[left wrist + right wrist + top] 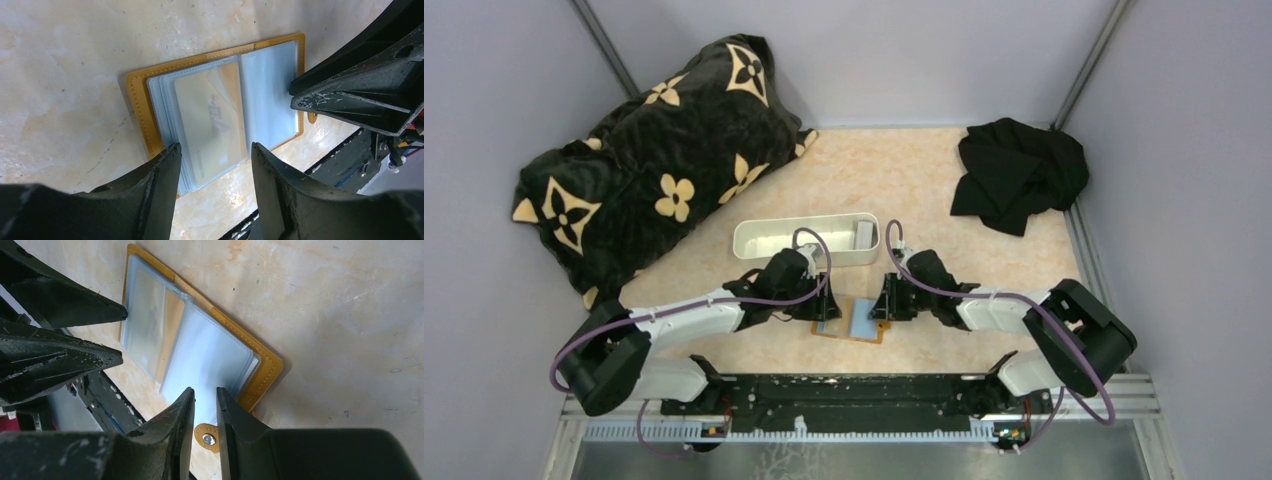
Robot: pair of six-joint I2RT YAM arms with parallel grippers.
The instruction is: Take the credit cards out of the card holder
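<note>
Card holder (137, 107): lying open.
Card (210, 115): in its sleeve.
Left gripper (215, 150): spread astride card, empty.
Right gripper (205, 395): slightly open at card holder's edge.

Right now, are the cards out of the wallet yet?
Not yet. Done: the card holder lies open on the table. In hand: the open left gripper straddles a tan card inside a clear sleeve, the right gripper at the other half's edge. Left: pulling that card out.
</note>
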